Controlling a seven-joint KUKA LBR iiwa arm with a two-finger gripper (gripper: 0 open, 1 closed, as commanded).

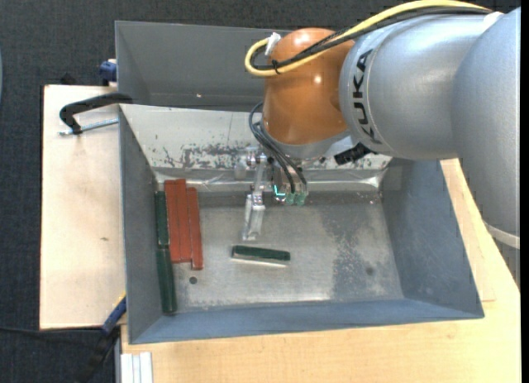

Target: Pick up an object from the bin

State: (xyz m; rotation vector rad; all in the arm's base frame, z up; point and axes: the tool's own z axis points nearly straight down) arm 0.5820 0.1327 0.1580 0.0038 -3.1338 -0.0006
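My gripper [250, 228] hangs below the orange wrist cover near the middle of the bin, close to the back wall. A short dark green bar [260, 255] lies flat on the bin floor just in front of it and slightly to its right, apart from it. Nothing shows in the gripper. To the left lie two red-brown flat blocks, side by side, and two dark green bars, end to end along the bin's left wall.
A tiny dark speck [193, 280] sits on the floor just in front of the red-brown blocks. The arm comes in from the upper right and covers the bin's back right corner.
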